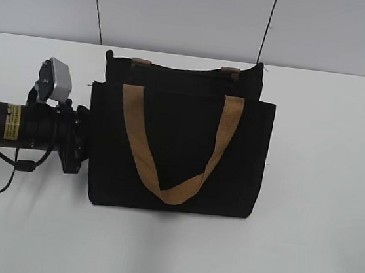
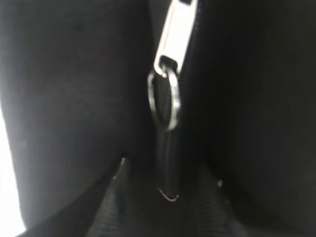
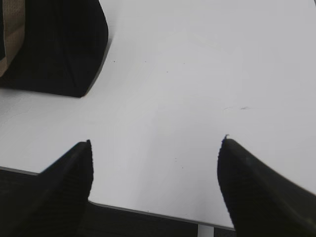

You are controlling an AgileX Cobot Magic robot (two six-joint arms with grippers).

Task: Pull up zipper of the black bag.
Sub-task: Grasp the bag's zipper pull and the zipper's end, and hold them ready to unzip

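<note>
The left hand [image 1: 83, 140] pressed against the left side of the black bag [image 1: 177, 152], which stood upright on the white counter [image 1: 321, 192], apparently to reach the zipper [image 2: 170, 84] there. Up close, the silvery pull and its ring hung just ahead of the hand's dark fingertips [image 2: 168, 170]; whether they were clenched on it could not be told. Right of the bag, the right hand [image 3: 155, 168] hovered released over bare counter, likely on standby.

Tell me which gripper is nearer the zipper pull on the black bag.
Left. The left gripper is pressed against the black bag, right at the zipper pull. The right gripper hangs open over bare table, off the bag's corner.
</note>
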